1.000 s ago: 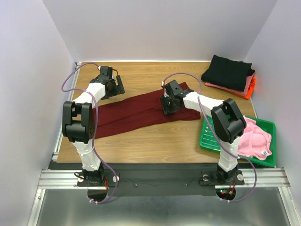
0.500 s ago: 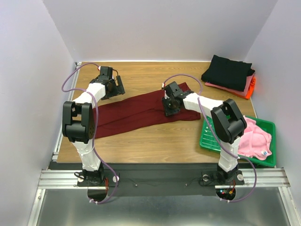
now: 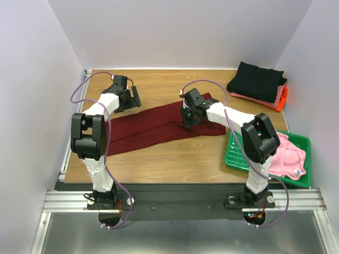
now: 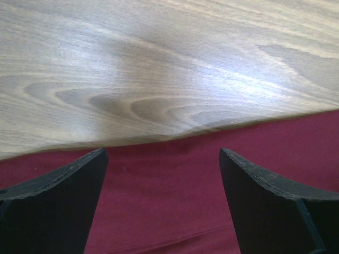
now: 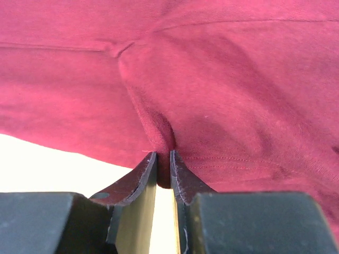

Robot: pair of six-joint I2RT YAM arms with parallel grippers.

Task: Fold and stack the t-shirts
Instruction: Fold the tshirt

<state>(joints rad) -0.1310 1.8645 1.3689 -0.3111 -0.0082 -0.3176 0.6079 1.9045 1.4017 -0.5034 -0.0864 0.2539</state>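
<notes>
Lying as a long band, maroon t-shirt (image 3: 148, 127) puckers in right tool (image 5: 163, 159).

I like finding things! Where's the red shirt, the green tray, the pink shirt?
red shirt (image 3: 159, 126), top view, its middle.
green tray (image 3: 233, 155), top view, right part.
pink shirt (image 3: 290, 156), top view, right part.

Your top view looks steeply down from above and behind the arm bases (image 3: 103, 197) at the frame's bottom, taking in the whole table (image 3: 159, 159), while both wrist cameras sit very close, angled down, sharing with it and each other the maroon t-shirt (image 3: 153, 127) at mid-frame.
</notes>
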